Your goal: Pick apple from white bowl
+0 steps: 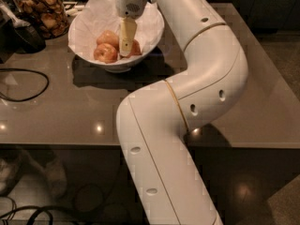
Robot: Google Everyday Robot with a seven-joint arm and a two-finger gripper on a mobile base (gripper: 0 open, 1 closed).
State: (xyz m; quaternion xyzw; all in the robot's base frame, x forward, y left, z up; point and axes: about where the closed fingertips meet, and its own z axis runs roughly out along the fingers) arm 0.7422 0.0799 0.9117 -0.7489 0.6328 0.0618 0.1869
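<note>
The gripper (124, 49) is hanging down inside the white bowl (114, 67). I cannot tell if it is open or closed. The apple (106, 53) is lying just beside it. The bowl is sitting on the worktop (70, 107).

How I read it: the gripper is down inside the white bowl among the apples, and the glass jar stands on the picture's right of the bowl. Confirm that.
One error. The camera view shows the glass jar on the picture's left of the white bowl, not its right. The gripper is indeed down inside the bowl among the apples.
</note>
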